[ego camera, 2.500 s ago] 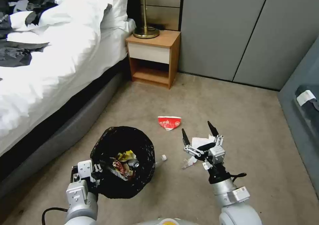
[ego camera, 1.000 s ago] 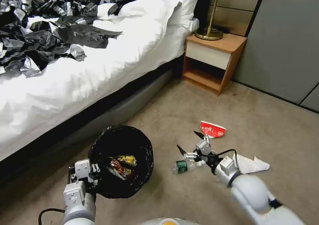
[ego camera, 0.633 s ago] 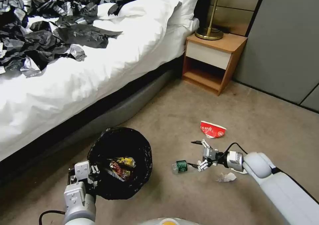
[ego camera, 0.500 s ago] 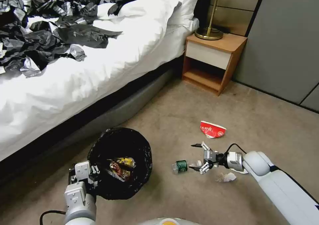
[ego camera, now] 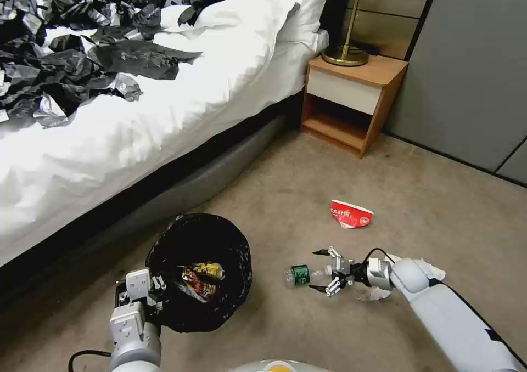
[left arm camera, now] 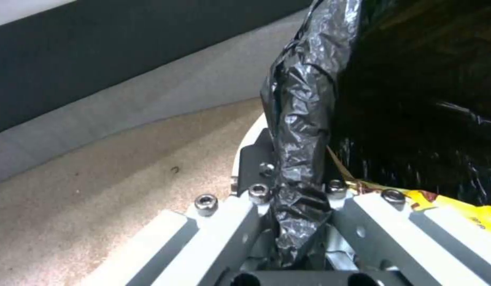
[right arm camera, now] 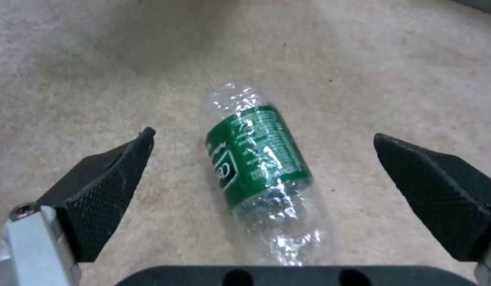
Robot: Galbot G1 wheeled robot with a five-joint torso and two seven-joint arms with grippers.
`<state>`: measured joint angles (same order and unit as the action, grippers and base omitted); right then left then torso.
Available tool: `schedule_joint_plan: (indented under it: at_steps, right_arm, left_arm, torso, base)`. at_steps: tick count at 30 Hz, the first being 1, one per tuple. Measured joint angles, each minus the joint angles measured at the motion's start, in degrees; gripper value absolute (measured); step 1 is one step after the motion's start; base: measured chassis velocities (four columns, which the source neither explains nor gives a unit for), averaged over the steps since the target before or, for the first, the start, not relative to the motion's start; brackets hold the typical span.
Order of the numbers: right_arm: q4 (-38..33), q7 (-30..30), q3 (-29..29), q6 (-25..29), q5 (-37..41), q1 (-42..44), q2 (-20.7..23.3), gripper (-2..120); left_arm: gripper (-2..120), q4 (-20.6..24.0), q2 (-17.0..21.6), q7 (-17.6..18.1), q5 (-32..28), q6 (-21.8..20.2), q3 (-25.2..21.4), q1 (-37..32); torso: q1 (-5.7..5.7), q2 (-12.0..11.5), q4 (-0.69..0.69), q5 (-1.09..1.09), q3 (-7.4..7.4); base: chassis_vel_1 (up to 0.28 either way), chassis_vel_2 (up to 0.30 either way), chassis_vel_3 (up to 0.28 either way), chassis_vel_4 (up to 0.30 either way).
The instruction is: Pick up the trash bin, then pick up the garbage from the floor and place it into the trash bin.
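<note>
Trash bin (ego camera: 198, 270) with black liner, on the carpet by the bed, clamped at its rim by the left gripper (left arm camera: 301, 222), wrappers already inside. Right gripper (ego camera: 320, 270) now down at floor level, lower than half a second ago, spread wide around the clear green-labelled plastic bottle (ego camera: 299, 275), bottle lying between the fingertips (right arm camera: 105, 186), not yet pinched. Looks ready for closing. Crushed red paper cup (ego camera: 350, 214) and white tissue (ego camera: 372, 293) left on the floor.

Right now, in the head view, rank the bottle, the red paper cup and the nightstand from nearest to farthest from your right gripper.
1. Bottle: on the carpet, just ahead of the open right gripper.
2. Red paper cup: farther out on the floor.
3. Nightstand: beside the bed.
</note>
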<state>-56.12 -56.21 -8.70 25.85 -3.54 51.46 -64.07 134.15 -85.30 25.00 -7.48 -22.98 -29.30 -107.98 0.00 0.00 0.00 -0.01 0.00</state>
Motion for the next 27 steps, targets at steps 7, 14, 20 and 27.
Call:
schedule_joint_plan:
  at_steps: [7,14,20,27]
  right_arm:
    - [5.9,0.1,-0.6,1.2,-1.2,-2.8,-2.6,100]
    - [13.7,0.4,-1.4,2.6,-3.3,-6.4,-6.3,96]
    - [21.4,0.6,-2.5,4.7,-4.9,-9.6,-9.3,71]
    - [24.8,0.8,-2.8,4.9,-4.6,-10.6,-10.6,46]
  left_arm:
    - [1,0.1,-0.4,-0.1,0.6,0.8,0.0,-0.5]
    - [1,-0.1,-1.2,-0.2,1.6,1.6,0.4,-1.1]
    - [1,0.2,-1.2,-0.3,1.7,1.6,0.0,-1.3]
    - [1,0.2,-1.4,-0.3,1.8,1.7,0.1,-1.4]
  torso:
    - [0.00,0.0,0.00,0.00,0.00]
    - [0.00,0.0,0.00,0.01,0.00]
    - [0.00,0.0,0.00,0.01,0.00]
    - [0.00,0.0,0.00,0.00,0.00]
  base:
    - [0.000,0.000,0.000,0.000]
    - [0.000,0.000,0.000,0.000]
    - [0.000,0.000,0.000,0.000]
    - [0.000,0.000,0.000,0.000]
